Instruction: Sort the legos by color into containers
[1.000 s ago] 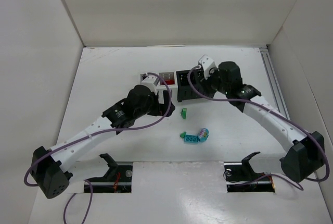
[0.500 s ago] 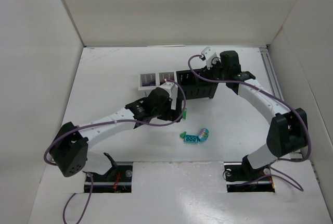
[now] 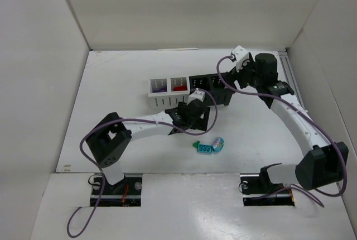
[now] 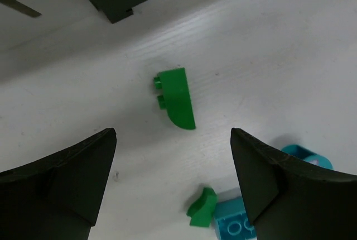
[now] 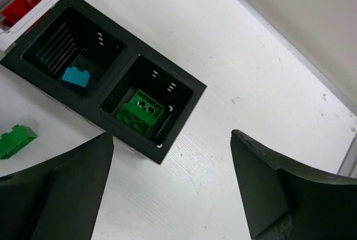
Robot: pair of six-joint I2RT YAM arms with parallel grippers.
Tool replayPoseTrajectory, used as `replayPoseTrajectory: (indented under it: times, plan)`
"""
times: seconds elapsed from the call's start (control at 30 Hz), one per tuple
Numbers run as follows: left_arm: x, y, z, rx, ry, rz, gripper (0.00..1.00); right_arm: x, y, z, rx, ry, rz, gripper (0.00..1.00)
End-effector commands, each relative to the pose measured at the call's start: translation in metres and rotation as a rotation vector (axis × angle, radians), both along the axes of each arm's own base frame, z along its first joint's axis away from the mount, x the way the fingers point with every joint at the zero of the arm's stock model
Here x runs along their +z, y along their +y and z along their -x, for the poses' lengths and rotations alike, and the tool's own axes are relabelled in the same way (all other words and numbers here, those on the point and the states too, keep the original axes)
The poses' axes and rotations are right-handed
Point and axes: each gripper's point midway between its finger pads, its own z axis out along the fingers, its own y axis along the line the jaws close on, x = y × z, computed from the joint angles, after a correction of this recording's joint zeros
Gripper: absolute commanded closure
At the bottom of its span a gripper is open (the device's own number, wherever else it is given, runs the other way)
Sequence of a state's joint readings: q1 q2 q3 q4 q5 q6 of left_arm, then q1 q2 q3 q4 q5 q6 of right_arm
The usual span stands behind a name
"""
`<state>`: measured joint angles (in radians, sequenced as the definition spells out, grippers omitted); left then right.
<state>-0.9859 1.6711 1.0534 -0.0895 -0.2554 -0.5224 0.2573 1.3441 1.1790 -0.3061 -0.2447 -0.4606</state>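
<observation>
The containers (image 3: 167, 100) stand in a row, two white on the left and two black on the right. The end black bin (image 5: 181, 123) holds green legos (image 5: 139, 111); its neighbour holds a teal lego (image 5: 76, 76). My right gripper (image 5: 170, 184) hangs open and empty over the table just right of that bin. A curved green lego (image 4: 177, 97) lies on the table ahead of my open left gripper (image 4: 173, 178). A small green piece (image 4: 202, 206) and a teal brick (image 4: 234, 226) lie near its fingertips. In the top view the left gripper (image 3: 201, 118) hides the curved lego.
A teal rounded, patterned piece (image 4: 304, 156) sits beside the teal brick; the same cluster (image 3: 209, 145) shows in the top view. The white bins hold purple (image 3: 158, 87) and red (image 3: 178, 85) legos. White walls enclose the table on three sides.
The right gripper has opened and pulled back to the right of the black bins. The left arm has swung right, from the bins to above the curved green lego.
</observation>
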Motion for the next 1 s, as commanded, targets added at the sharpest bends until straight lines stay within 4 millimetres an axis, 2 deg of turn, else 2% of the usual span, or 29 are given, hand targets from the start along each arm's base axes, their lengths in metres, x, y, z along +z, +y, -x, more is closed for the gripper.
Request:
replayPoseTrajectory:
  times: [0.0, 0.13, 0.23, 0.27, 0.33, 0.37, 0.5, 0.53, 0.57, 0.6, 0.63, 0.7, 0.73, 0.8, 0.83, 0.9, 0.97]
  plan:
    - [0.012, -0.001, -0.030, 0.135, -0.088, 0.012, 0.20, 0.002, -0.007, 0.019, 0.023, -0.001, -0.014, 0.10]
    - [0.000, 0.000, -0.040, 0.197, -0.102, -0.009, 0.28, 0.005, -0.018, 0.033, 0.002, -0.007, -0.015, 0.09]
    - [-0.008, 0.000, -0.043, 0.214, -0.107, -0.016, 0.32, 0.003, -0.029, 0.042, -0.026, -0.004, -0.010, 0.09]
    - [-0.012, -0.003, -0.045, 0.214, -0.108, -0.015, 0.37, -0.002, -0.033, 0.042, -0.035, 0.006, -0.008, 0.09]
    - [-0.015, -0.006, -0.048, 0.209, -0.120, -0.002, 0.38, 0.004, -0.035, 0.047, -0.044, -0.005, -0.006, 0.09]
    - [-0.022, -0.007, -0.045, 0.199, -0.107, -0.003, 0.41, 0.001, -0.041, 0.048, -0.064, 0.006, 0.001, 0.09]
    - [-0.027, -0.017, -0.043, 0.160, -0.106, 0.004, 0.43, -0.001, -0.048, 0.053, -0.080, 0.004, 0.015, 0.09]
    - [-0.023, -0.019, -0.044, 0.161, -0.110, 0.012, 0.47, -0.002, -0.052, 0.055, -0.089, 0.004, 0.015, 0.09]
    - [-0.027, -0.022, -0.043, 0.141, -0.103, 0.009, 0.49, -0.008, -0.052, 0.057, -0.089, 0.016, 0.017, 0.09]
    - [-0.031, -0.025, -0.043, 0.126, -0.096, 0.004, 0.53, -0.005, -0.052, 0.058, -0.089, 0.006, 0.015, 0.09]
    - [-0.027, -0.027, -0.044, 0.126, -0.100, 0.012, 0.58, -0.009, -0.055, 0.058, -0.098, 0.016, 0.017, 0.09]
    - [-0.037, -0.027, -0.042, 0.119, -0.084, -0.003, 0.70, -0.007, -0.059, 0.061, -0.107, 0.006, 0.015, 0.09]
    - [-0.033, -0.030, -0.044, 0.120, -0.090, 0.008, 0.73, -0.013, -0.059, 0.064, -0.107, 0.024, 0.018, 0.09]
    - [-0.028, -0.033, -0.047, 0.114, -0.099, 0.012, 0.77, -0.013, -0.064, 0.068, -0.120, 0.024, 0.018, 0.09]
    - [-0.031, -0.030, -0.045, 0.113, -0.090, -0.003, 0.83, -0.013, -0.064, 0.068, -0.120, 0.024, 0.018, 0.09]
    - [-0.017, -0.033, -0.042, 0.099, -0.102, 0.007, 0.86, -0.012, -0.070, 0.073, -0.140, 0.016, 0.022, 0.08]
    - [0.012, -0.037, -0.036, 0.091, -0.131, 0.030, 0.88, -0.014, -0.078, 0.076, -0.172, 0.020, 0.034, 0.08]
